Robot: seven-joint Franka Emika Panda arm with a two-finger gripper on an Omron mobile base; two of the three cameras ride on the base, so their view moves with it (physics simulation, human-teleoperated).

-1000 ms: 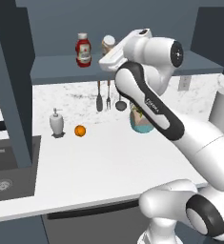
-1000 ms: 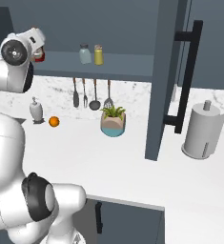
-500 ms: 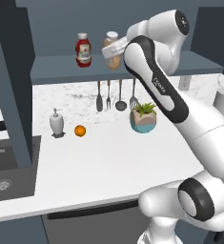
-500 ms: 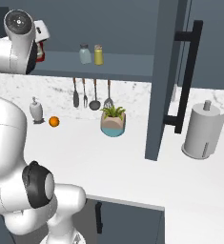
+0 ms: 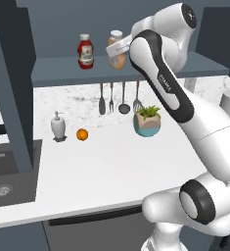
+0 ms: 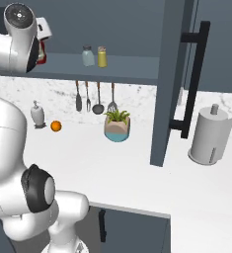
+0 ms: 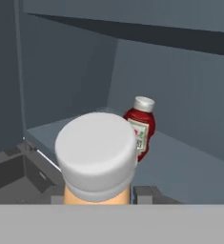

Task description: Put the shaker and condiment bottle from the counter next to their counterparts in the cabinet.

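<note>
End effector clamped on the condiment bottle, held upright by its body at shelf height in the cabinet, near the ketchup so it lands beside its match. Shaker already on the shelf just beside the yellow shaker. Likely remaining: lower, let go.
</note>
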